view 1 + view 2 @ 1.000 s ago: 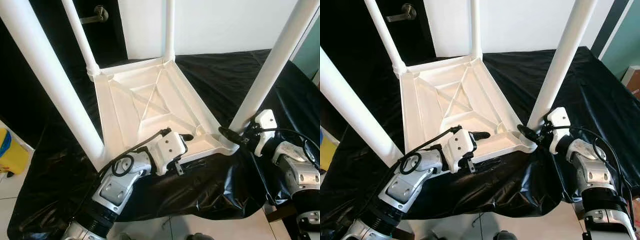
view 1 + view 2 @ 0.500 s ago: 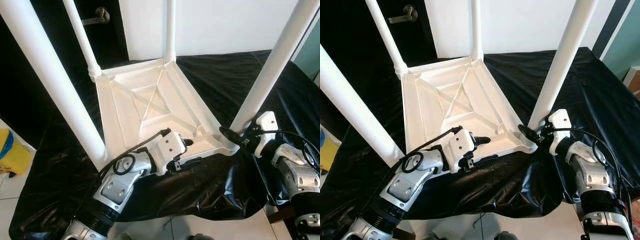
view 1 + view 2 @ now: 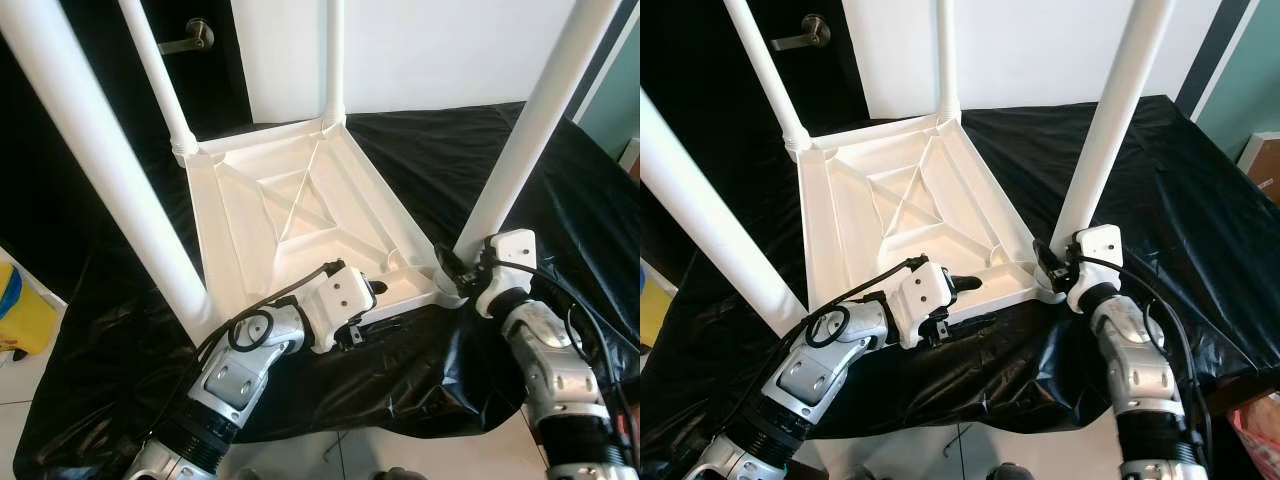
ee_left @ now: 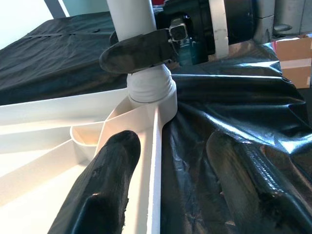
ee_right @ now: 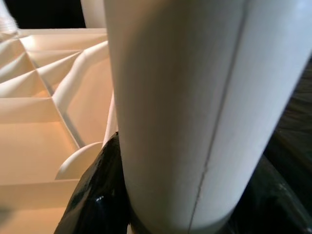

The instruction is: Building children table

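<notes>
A white children's table (image 3: 300,210) lies upside down on black cloth, its four legs pointing up. My right gripper (image 3: 452,272) sits at the base of the near right leg (image 3: 520,140). In the right wrist view that leg (image 5: 185,107) lies between the two black fingers, which press on either side of it. My left gripper (image 3: 378,305) straddles the near rim of the tabletop. It is open, with one finger (image 4: 107,185) inside the tray and the other (image 4: 253,180) outside on the cloth.
The near left leg (image 3: 100,150) rises close to my left arm, and two more legs (image 3: 155,75) stand at the far corners. Black cloth (image 3: 450,150) covers the work surface. A yellow container (image 3: 15,305) sits on the floor at left, and a door handle (image 3: 185,38) is behind.
My right gripper has turned a little at the base of the near right leg. My left gripper stays at the near rim.
</notes>
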{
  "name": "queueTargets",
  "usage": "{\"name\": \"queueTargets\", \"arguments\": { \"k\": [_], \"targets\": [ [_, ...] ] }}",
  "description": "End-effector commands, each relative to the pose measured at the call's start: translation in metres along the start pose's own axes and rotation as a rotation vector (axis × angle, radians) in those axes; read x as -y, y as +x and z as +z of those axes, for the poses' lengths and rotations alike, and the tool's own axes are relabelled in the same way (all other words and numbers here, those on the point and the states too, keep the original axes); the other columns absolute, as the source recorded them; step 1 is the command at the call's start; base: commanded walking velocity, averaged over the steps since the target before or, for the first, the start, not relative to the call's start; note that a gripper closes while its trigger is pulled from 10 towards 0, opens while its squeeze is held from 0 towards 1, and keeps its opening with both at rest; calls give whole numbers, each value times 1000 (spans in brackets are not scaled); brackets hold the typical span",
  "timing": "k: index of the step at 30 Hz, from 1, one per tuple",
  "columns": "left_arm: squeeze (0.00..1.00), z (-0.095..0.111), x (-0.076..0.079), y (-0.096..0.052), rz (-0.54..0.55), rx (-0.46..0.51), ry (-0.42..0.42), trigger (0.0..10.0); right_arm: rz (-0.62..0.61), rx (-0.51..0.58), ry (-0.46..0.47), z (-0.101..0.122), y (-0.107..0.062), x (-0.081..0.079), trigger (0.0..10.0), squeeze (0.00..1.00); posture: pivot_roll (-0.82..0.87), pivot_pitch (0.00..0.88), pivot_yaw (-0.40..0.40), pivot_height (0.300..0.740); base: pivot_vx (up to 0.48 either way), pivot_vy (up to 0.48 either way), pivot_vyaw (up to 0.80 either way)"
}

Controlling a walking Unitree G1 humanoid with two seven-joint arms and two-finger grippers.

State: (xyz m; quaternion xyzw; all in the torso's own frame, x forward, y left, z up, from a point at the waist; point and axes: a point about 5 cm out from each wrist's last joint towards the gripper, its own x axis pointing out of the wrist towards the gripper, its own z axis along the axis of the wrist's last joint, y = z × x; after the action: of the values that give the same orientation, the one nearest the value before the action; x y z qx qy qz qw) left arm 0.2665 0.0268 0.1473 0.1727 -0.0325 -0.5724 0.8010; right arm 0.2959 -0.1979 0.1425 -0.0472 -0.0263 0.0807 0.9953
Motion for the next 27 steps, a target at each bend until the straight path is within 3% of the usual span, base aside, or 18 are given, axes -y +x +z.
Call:
{"name": "queueTargets", "arguments": {
  "k": [1, 3, 7, 9, 10, 12, 18, 25, 27],
  "targets": [
    [0, -3, -1, 0, 33, -17, 6, 10000, -118, -106, 20, -21, -7, -4, 10000, 0, -156, 68, 40, 740, 0, 0, 0],
    [0, -3, 0, 0, 30, -19, 6, 10000, -263, -135, 42, -27, -11, -12, 10000, 0, -149, 69, 39, 740, 0, 0, 0],
    [0, -3, 0, 0, 30, -20, 9, 10000, -331, -144, 61, -29, -14, -15, 10000, 0, -149, 69, 39, 740, 0, 0, 0],
    [0, -4, 0, -1, 33, -24, 8, 10000, -408, -189, 132, -37, -16, -30, 10000, 0, -136, 67, 37, 740, 0, 0, 0],
    [0, -4, 0, -1, 33, -24, 8, 10000, -408, -189, 132, -37, -16, -30, 10000, 0, -136, 67, 37, 740, 0, 0, 0],
    [0, -4, -1, -3, 38, -28, 10, 10000, -413, -200, 171, -35, -18, -46, 10000, 0, -128, 63, 31, 740, 0, 0, 0],
    [0, -3, -2, -2, 45, -28, 13, 10000, -415, -188, 158, -31, -17, -43, 10000, 0, -124, 57, 27, 740, 0, 0, 0],
    [0, -3, -2, -3, 55, -26, 13, 10000, -381, -101, 149, -13, -11, -54, 10000, 0, -120, 60, 18, 740, 0, 0, 0],
    [0, -2, -3, -4, 60, -26, 13, 10000, -377, -89, 142, -11, -11, -54, 10000, 1000, -118, 66, 15, 740, 0, 0, 0]
  ]
}}
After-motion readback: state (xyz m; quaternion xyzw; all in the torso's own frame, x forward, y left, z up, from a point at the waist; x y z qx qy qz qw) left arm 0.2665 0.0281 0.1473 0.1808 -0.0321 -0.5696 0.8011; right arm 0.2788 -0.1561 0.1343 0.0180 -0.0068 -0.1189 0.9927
